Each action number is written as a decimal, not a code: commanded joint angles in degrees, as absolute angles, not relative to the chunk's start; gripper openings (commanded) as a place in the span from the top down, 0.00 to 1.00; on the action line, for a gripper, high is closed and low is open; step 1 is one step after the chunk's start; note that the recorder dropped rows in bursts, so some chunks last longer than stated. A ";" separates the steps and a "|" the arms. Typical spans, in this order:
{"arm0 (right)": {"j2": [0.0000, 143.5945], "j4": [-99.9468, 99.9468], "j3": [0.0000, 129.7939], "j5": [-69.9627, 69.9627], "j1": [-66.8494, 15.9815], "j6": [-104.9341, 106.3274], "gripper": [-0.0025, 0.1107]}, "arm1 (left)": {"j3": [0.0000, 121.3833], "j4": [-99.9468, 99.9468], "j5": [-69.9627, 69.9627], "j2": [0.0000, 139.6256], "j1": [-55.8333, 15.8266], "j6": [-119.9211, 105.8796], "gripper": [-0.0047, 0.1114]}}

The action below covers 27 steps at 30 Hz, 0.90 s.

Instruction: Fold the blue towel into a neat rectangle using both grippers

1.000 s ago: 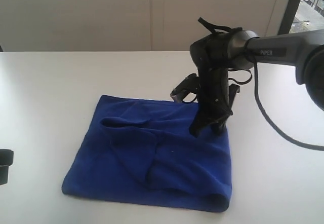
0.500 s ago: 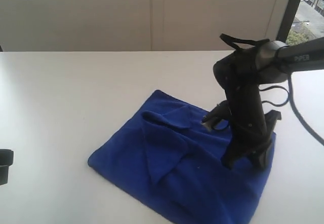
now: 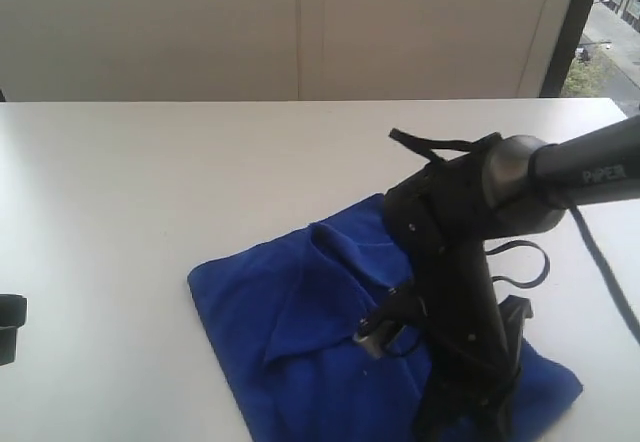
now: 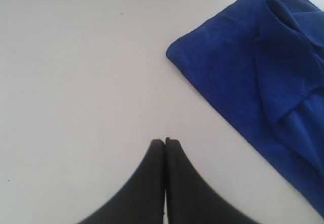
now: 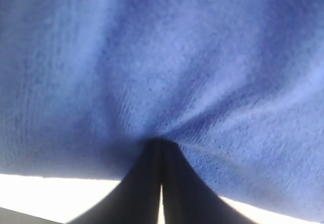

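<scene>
At the near right, the right gripper (image 5: 161,142) stands steeply on the blue towel (image 3: 300,322). Its fingers (image 5: 144,183) are pressed together, and the cloth puckers into their tips, so they appear clamped on a pinch of it. The towel lies skewed on the near right part of the table (image 3: 150,182), rumpled, with a loose flap doubled over its middle. It is no neat rectangle yet, so I judge the fold hardly begun, in the step of dragging the towel round on the table to straighten it. At the near left, the left gripper (image 4: 165,143) hangs over bare table, its fingers together and holding nothing, apart from the towel's nearest corner. The next move likely calls for this gripper to stay where it is while the right one goes on sliding the towel straight. Pulling with one gripper alone is enough to drag the cloth. The table is plain white and matte. Beyond it stands a pale panelled wall (image 3: 300,32), with a dark-framed window (image 3: 600,22) at the far right.
</scene>
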State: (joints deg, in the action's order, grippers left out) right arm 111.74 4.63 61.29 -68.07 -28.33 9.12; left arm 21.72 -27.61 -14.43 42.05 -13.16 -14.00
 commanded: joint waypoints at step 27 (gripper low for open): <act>111.84 -7.46 65.10 -58.11 -40.28 9.20 0.98 | 21.19 -28.29 -16.75 41.76 -13.30 -13.78 0.96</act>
State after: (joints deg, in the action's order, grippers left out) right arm 111.24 -8.53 65.69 -56.95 -40.04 9.00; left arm 21.72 -27.61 -15.79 42.05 -13.16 -14.00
